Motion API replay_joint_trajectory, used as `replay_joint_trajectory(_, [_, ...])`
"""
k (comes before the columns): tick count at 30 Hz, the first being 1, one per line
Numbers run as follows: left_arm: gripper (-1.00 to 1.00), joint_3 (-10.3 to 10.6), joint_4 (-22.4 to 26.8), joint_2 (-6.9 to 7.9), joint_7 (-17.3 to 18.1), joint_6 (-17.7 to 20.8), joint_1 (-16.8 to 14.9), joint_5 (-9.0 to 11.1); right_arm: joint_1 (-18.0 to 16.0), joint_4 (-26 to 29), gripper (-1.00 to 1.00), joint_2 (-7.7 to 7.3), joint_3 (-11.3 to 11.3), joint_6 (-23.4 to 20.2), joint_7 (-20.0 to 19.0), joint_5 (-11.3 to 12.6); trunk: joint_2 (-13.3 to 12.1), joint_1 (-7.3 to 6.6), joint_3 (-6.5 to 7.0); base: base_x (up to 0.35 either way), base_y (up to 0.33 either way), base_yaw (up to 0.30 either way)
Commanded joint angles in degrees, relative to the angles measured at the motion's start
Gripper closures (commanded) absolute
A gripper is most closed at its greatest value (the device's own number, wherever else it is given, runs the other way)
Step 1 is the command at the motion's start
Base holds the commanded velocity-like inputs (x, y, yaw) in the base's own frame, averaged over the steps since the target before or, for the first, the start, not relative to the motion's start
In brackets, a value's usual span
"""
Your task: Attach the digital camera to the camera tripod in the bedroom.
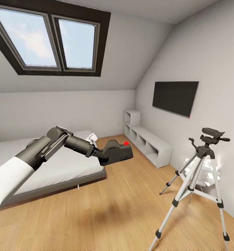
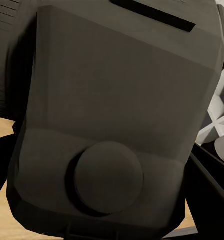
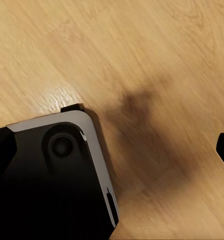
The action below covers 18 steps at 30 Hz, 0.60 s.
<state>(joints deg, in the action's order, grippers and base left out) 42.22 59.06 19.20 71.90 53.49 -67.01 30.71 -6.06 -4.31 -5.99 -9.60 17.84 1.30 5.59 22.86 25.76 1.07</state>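
Up close in the left wrist view, the digital camera point(image 2: 117, 125) takes up almost everything, its dark body and round knob right against the lens, so the left gripper point(image 1: 102, 156) looks clamped on it, holding it in the air over the wood floor point(image 1: 106, 212). Off to the right stands the camera tripod point(image 1: 200, 174), well apart from the camera, nothing on its head. Further back are the bed point(image 1: 61, 167), white cube shelves point(image 1: 148, 143), wall TV point(image 1: 175, 97) and skylight point(image 1: 50, 38); can't tell the right gripper's state.
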Motion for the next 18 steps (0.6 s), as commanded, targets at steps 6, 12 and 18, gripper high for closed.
replay_joint_trajectory(6, [1.00, 0.12, -0.20, 0.12, -0.06, 0.55, -0.05, 0.40, -0.09, -0.26, -1.00, 0.01, 0.02, 0.45, -0.12, 0.58, 0.06, 0.02, -0.58, 0.000, 0.000, 0.000])
replay_joint_trajectory(12, [1.00, 0.08, -0.27, 0.21, -0.09, 0.56, -0.05, 0.40, -0.09, -0.26, -1.00, 0.02, 0.02, 0.49, -0.06, 0.57, 0.06, 0.02, -0.93, 0.000, 0.000, 0.000])
replay_joint_trajectory(18, [1.00, 0.11, -0.09, 0.22, -0.05, 0.50, -0.05, 0.40, -0.09, -0.23, -1.00, -0.04, 0.07, 0.52, -0.01, 0.57, 0.06, 0.02, -1.00, 0.000, 0.000, 0.000])
